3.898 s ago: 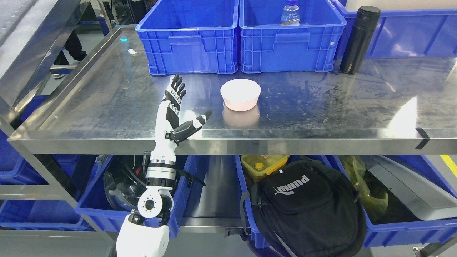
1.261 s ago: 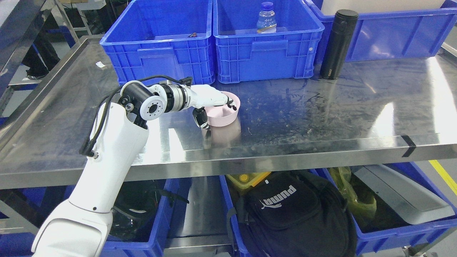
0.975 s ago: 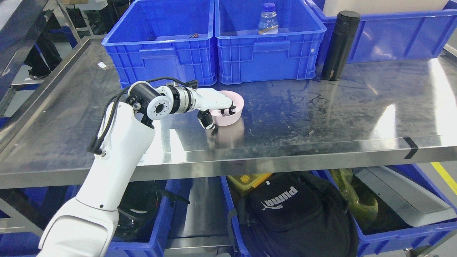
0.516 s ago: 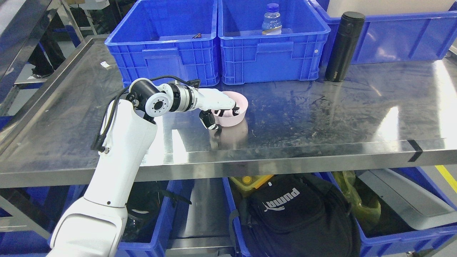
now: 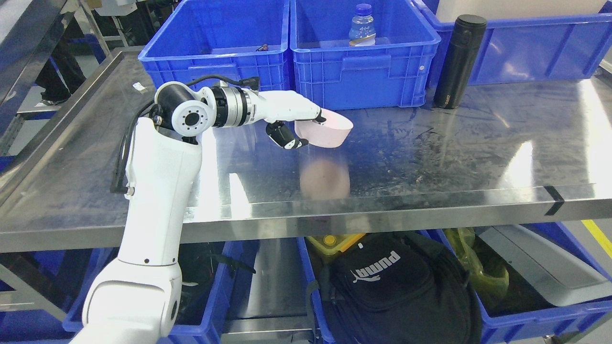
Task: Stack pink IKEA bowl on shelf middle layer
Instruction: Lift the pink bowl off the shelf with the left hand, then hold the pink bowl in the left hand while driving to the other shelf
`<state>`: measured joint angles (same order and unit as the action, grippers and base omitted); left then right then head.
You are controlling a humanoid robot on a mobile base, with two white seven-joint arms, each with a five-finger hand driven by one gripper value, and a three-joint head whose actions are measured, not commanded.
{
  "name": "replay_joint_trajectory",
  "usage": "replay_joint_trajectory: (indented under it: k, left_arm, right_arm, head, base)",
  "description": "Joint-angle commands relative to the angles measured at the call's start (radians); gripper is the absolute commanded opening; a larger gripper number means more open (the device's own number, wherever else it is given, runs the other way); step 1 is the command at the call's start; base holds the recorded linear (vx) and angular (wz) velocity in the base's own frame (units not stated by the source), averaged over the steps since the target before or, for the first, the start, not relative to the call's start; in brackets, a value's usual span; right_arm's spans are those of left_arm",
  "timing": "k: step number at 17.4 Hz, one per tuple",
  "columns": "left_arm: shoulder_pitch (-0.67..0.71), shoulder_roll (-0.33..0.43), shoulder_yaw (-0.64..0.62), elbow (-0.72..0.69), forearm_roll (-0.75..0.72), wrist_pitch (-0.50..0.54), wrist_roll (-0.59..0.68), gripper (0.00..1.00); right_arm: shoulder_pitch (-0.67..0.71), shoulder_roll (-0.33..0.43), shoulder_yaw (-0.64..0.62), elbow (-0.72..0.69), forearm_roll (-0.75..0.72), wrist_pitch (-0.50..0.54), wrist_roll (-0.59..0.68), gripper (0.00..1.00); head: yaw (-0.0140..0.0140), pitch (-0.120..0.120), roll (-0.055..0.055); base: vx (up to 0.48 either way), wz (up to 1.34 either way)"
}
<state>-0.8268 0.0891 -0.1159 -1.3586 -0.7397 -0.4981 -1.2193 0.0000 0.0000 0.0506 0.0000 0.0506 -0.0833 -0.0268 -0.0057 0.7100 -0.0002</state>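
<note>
One white robot left hand [image 5: 291, 117] is clamped on the round pink plastic bowl's [image 5: 324, 131] near rim. I hold it tilted above the steel shelf [image 5: 430, 157], clear for carrying.

Pink bowl [image 5: 324, 132]; white robot hand [image 5: 291, 114], black fingertips; blue crates [image 5: 215, 48]; black flask [image 5: 458, 55].

Shelf layout from my head camera

My left hand [image 5: 299, 124] holds the bowl [image 5: 324, 132] above the steel shelf [image 5: 430, 157], in front of the gap between two crates. The left crate [image 5: 215, 43] sits behind my forearm; the right crate [image 5: 363, 52] holds a water bottle [image 5: 361, 25]. A flask [image 5: 458, 55] stands upright just right of it, with a third crate [image 5: 535, 48] behind. Below the shelf, a backpack [image 5: 397, 291] sits in a bin [image 5: 550, 315].
</note>
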Motion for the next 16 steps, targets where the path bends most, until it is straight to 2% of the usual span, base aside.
replay_joint_trajectory:
  k: [1,8,16]
  left_arm:
    - [0.002,-0.011,0.150,-0.171,0.109,-0.003,-0.016,0.00]
    - [0.002,-0.014,0.139,-0.206,0.120,-0.005,-0.016,0.00]
    - [0.003,-0.005,0.122,-0.212,0.118,-0.008,-0.014,0.00]
  right_arm:
    - [0.021,-0.017,0.000,-0.017,0.000,0.000,0.001,1.00]
    - [0.021,-0.017,0.000,-0.017,0.000,0.000,0.001,1.00]
    - [0.021,-0.017,0.000,-0.017,0.000,0.000,0.001,1.00]
  head:
    - [0.0000,0.000,0.000]
    - [0.0000,0.000,0.000]
    - [0.0000,0.000,0.000]
  base:
    - [0.000,0.00]
    - [0.001,0.12]
    - [-0.003,0.48]
